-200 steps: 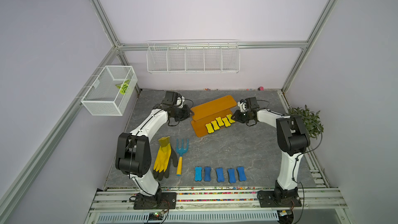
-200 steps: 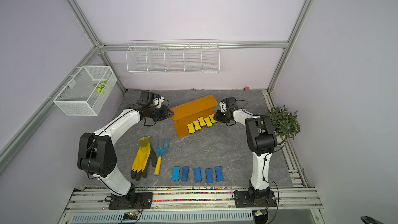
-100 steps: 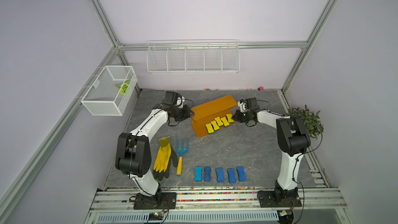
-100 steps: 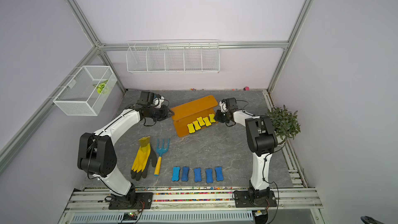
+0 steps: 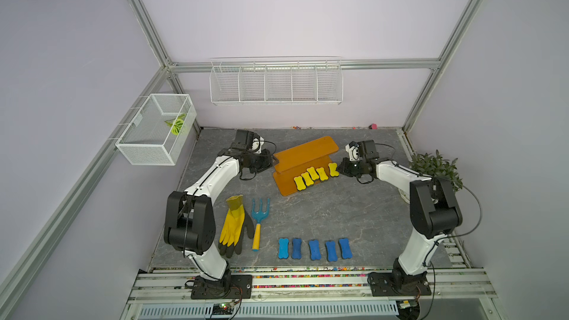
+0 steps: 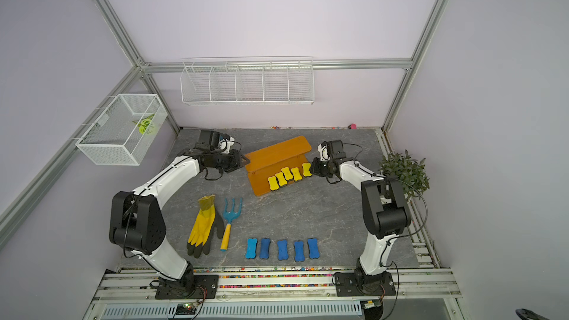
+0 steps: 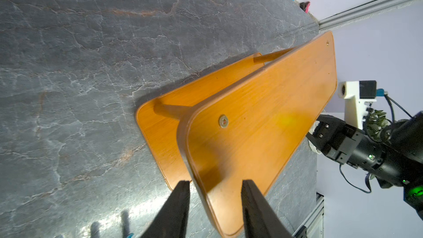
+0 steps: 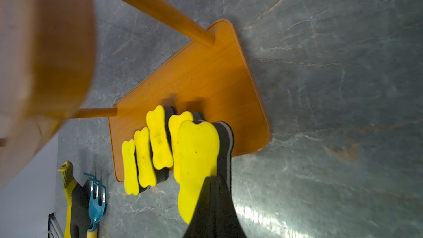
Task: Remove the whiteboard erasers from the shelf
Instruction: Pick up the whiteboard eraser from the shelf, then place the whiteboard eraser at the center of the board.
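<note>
A grey marbled desk [image 5: 323,210] fills the floor of a lilac-walled cell framed in aluminium bars. A white wire compartment rack [image 5: 275,83] hangs on the back wall. A white mesh basket [image 5: 147,152] holding a green leaf [image 5: 176,124] hangs on the left wall, and a potted plant [image 5: 435,166] sits at the desk's right edge.

The orange-brown two-tier shelf [image 5: 303,153] stands toward the back of the desk, set at a slant between the two arms. Its upper board is bare. On the lower board four yellow erasers [image 5: 313,173] lie side by side in a row, and the end yellow eraser [image 5: 333,169] sits at the row's right end.

The right tool [image 8: 214,179] is pinched tight on that end yellow eraser, with foam on one side and dark felt on the other. Whether the eraser is clear of the board cannot be told.

The left tool [image 7: 215,183] is at the shelf's left end. Its dark fingers [image 7: 180,200] are parted about halfway and straddle the corner of the upper board without clamping it.

Five blue erasers [image 5: 314,249] lie in a line near the desk's front edge, well apart from the shelf. To their left lie a yellow-and-black glove [image 5: 233,226] and a blue hand rake [image 5: 259,213] with a yellow handle, side by side.
</note>
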Controlling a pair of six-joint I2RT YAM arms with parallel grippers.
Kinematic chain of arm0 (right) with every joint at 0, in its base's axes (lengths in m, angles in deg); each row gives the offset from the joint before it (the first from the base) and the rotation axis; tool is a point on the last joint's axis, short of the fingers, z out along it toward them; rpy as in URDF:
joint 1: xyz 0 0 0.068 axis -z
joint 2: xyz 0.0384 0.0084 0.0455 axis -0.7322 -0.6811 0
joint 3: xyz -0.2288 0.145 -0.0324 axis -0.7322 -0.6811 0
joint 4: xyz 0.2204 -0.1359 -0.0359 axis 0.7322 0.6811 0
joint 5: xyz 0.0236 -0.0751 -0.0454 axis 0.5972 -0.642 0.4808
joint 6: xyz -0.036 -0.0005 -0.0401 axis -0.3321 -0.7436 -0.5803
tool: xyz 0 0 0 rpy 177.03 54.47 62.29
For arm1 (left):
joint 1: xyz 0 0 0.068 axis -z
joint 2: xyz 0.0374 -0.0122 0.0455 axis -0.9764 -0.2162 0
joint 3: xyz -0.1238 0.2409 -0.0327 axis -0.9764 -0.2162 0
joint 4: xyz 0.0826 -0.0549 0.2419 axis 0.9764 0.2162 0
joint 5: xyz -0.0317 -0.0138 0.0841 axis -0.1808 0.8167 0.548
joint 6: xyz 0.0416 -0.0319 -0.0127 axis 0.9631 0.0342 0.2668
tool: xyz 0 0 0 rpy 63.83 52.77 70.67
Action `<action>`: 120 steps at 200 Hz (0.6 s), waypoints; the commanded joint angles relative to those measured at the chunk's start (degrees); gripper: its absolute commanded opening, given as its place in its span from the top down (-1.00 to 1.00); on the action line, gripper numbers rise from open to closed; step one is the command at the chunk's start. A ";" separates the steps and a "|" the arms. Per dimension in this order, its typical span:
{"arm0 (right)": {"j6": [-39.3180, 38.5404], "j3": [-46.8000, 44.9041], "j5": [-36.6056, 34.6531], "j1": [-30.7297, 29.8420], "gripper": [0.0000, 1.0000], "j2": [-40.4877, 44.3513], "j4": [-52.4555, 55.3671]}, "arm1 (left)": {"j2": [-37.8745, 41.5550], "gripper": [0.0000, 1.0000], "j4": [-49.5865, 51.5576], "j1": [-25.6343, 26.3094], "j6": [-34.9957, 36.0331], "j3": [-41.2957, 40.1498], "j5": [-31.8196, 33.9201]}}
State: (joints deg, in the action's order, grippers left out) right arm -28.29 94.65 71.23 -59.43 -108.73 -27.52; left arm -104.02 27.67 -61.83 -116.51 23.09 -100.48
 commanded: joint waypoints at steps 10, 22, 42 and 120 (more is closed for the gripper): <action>1.54 -6.60 -3.04 -2.15 1.00 7.39 3.83 | 1.44 0.12 -0.50 -0.31 0.07 -0.88 -1.44; 1.97 -9.92 -3.98 -3.81 1.00 10.07 4.83 | 1.56 0.10 -0.74 -0.33 0.07 -1.07 -1.66; 3.88 -15.90 -5.71 -7.39 1.00 14.44 5.74 | 1.65 0.09 -0.82 -0.34 0.07 -1.18 -1.65; 10.08 -29.04 -11.13 -16.21 1.00 25.06 8.87 | 2.31 0.08 -1.58 -0.34 -0.11 -2.01 -2.06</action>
State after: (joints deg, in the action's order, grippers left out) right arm -20.16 67.54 63.45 -74.57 -86.24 -20.83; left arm -103.50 26.88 -61.83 -116.56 21.99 -101.88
